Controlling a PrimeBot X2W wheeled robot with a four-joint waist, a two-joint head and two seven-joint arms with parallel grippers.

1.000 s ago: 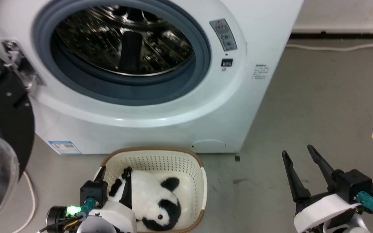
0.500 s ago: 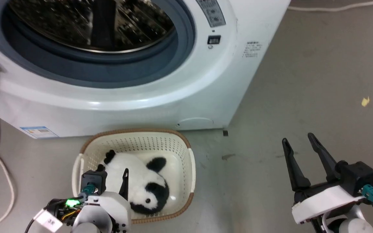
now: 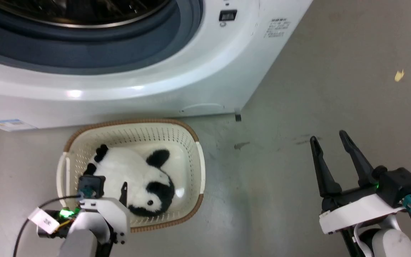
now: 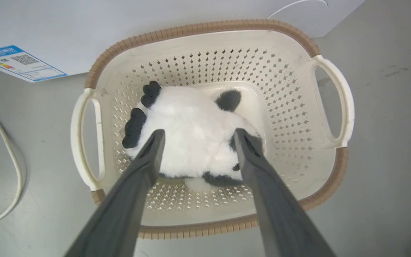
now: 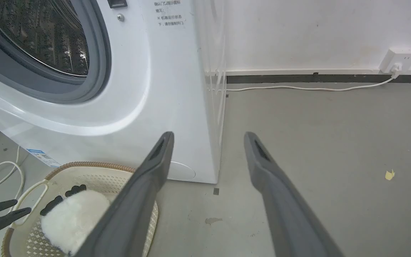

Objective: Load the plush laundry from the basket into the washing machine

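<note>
Cream perforated plastic under a brown woven-look rim: found the basket (image 3: 145, 135) standing on the grey floor (image 3: 298, 89), just in front of the washing machine (image 3: 155, 89). Saw the plush laundry (image 3: 127, 171), a black-and-white panda, lying in the basket's bottom, toward the left end in the head view, white body uppermost, black limbs toward the left wall, black-patched face toward the near rim. Noted the left gripper (image 4: 199, 131) poised over the basket, jaws spread wide and not closed on anything, one finger on each side of the white body, tips overlapping the toy in the left wrist view. Could not tell contact between those fingers and the fur. Found the right gripper (image 3: 327, 135) well apart from the basket, out over bare floor to the right, jaws likewise parted and empty, fingers pointing up the head view. Saw the washer's grey rubber ring (image 3: 84, 57) and, in the right wrist view, part of the shiny steel drum (image 5: 48, 39) behind it. Noted a blue-edged label (image 4: 20, 62) low on the machine's front, a white cable (image 5: 298, 88) running along the wall base to a socket (image 5: 400, 58), and a small yellow scrap (image 3: 399, 75) on the floor far to the right.
</note>
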